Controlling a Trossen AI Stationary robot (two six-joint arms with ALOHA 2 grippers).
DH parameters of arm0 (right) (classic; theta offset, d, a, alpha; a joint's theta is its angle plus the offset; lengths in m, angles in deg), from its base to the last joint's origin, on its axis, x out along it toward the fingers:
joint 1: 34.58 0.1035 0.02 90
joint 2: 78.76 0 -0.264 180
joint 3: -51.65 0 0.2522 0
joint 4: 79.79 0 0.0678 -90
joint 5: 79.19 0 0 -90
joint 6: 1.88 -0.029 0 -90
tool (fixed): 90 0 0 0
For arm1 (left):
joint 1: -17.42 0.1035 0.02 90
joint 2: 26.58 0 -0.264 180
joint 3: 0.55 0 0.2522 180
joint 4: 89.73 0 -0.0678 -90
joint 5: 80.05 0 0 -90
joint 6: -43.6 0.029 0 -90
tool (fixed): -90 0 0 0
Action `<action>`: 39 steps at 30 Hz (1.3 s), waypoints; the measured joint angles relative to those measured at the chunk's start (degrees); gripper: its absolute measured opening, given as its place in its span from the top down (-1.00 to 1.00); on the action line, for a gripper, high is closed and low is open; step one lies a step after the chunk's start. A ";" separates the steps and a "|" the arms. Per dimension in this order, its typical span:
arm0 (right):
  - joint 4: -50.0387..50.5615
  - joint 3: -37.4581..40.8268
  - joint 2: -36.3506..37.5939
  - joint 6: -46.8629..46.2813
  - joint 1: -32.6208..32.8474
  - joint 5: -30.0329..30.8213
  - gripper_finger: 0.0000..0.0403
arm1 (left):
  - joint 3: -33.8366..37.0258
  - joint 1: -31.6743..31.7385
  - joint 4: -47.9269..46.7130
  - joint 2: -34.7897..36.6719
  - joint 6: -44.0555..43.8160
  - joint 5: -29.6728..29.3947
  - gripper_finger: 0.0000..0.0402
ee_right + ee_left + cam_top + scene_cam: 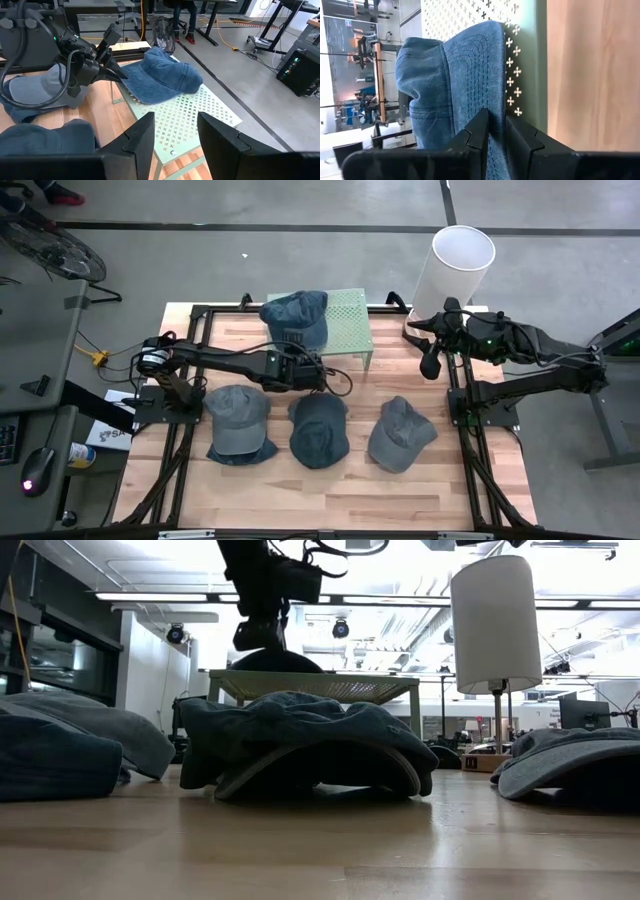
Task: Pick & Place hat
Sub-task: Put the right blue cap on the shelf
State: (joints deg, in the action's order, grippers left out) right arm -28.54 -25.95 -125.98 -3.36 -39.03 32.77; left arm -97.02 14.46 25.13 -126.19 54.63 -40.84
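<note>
Placement stage of the hat task. The left gripper (300, 348) reaches across the bench (330, 490) to the green perforated rack (350, 315) at its far edge, its jaws closed on the brim of the blue hat (296, 312); in the left wrist view the two dark fingers (480, 132) pinch the stitched brim edge, the crown lying beyond them on the rack's cross-patterned top (520, 75). A brim grip leaves the soft crown undeformed and free to settle flat; the right wrist view shows that hat (162, 75) resting on the rack (200, 117) with its crown toward the rack's middle and its brim at the rack's edge, where the left gripper (107, 70) meets it. The hat appears supported by the rack, so release is judged to be the step in hand. Further hats wait in a row on the bench nearer the front: a grey hat (237, 415) on top of a dark blue one, a dark hat (318, 428) and another grey hat (400, 433), well apart from the rack, presumably placed within the left arm's reach. The right gripper (430, 365) hangs idle at the bench's right edge, jaws open, beside the white cylinder (455, 270).
</note>
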 joint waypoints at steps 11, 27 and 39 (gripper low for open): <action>-0.02 0.00 -0.02 0.26 0.00 -0.92 0.29 | -0.07 -0.07 -1.57 -0.04 0.43 -1.76 0.78; -0.02 0.00 0.00 1.95 -0.02 -0.92 0.29 | -0.07 0.41 -2.97 -0.04 7.38 -2.18 0.78; 0.03 -0.02 -0.02 1.64 -0.02 -1.40 0.30 | -0.09 1.83 -3.26 -0.04 8.15 -1.00 0.78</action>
State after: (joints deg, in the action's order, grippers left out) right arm -28.51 -25.97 -126.01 -1.72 -39.05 31.36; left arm -97.11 16.30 21.88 -126.24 62.78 -41.84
